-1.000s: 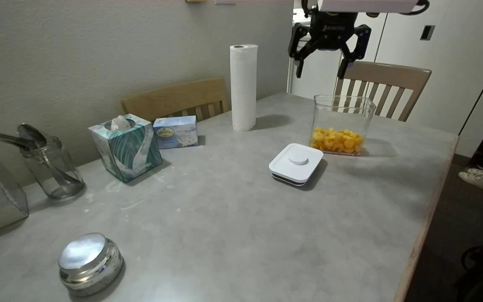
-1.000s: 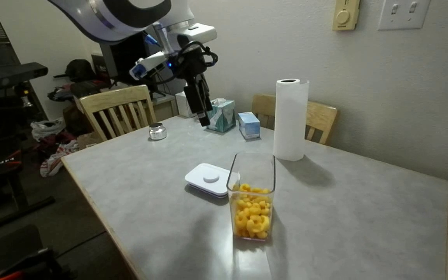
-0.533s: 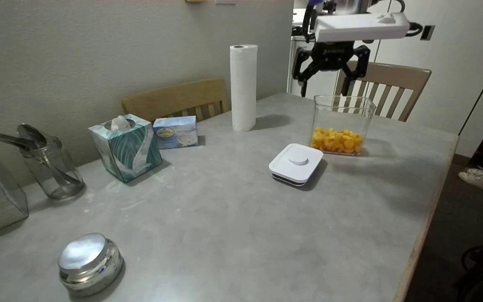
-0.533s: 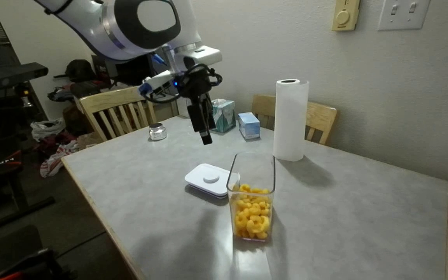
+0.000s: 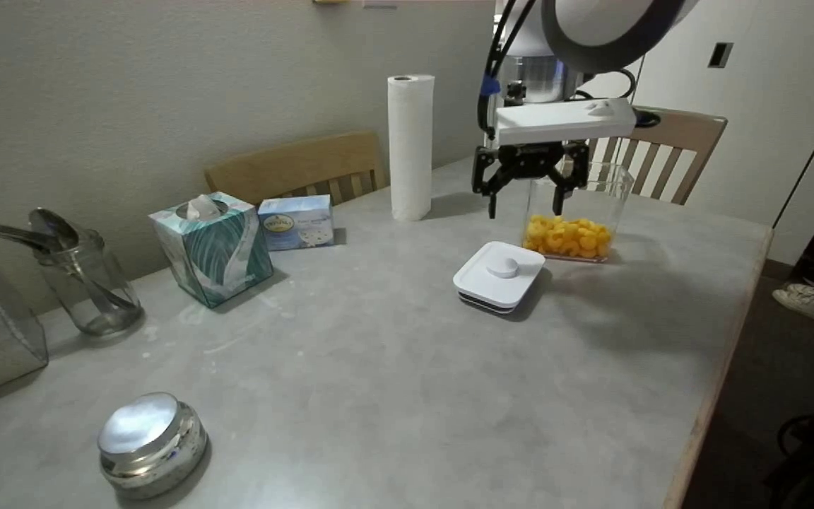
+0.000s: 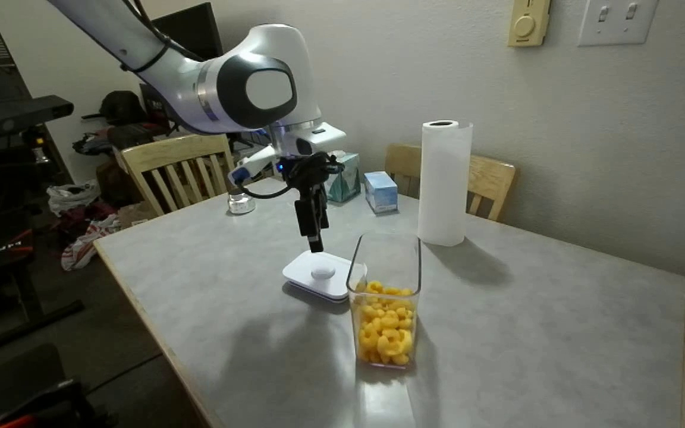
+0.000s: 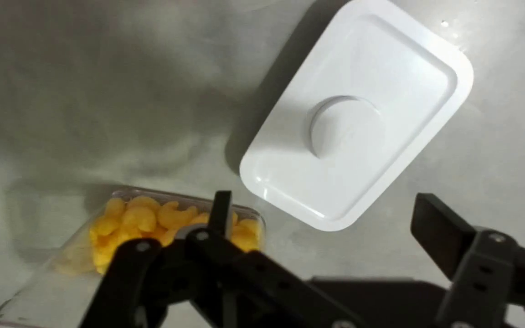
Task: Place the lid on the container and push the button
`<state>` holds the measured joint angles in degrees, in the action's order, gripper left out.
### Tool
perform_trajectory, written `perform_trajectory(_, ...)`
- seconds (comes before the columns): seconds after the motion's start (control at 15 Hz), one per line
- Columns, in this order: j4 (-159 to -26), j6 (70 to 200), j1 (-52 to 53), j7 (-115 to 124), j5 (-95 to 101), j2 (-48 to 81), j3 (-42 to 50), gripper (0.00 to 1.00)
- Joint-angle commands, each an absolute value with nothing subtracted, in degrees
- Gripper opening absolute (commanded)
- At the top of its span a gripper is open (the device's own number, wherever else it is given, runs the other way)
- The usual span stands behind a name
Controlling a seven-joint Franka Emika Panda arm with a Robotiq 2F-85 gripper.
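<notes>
The gripper (image 5: 524, 211), jaws spread wide and empty, hangs over the table (image 5: 379, 367) near the white lid (image 5: 490, 284), which lies button (image 7: 351, 130) upward beside the upright clear container (image 5: 600, 202) of yellow pieces (image 6: 386, 331).

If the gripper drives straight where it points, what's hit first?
Probably the lid: the gripper points down, open, and in the wrist view the lid's end shows between its fingers. One finger overlaps the container there; depth is unclear, so contact isn't ruled out.
</notes>
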<state>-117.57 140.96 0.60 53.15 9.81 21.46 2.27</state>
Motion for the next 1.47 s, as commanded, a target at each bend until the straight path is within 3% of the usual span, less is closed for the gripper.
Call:
perform_trajectory(0.0,-112.69,142.25,2.50,50.96,6.95,26.05,3.14,1.00)
perform_trajectory(0.67,-111.30,141.92,5.12,53.40,6.17,27.55,5.19,1.00)
perform_trajectory(1.4,-110.17,151.99,5.65,72.40,-5.81,33.74,5.96,1.00)
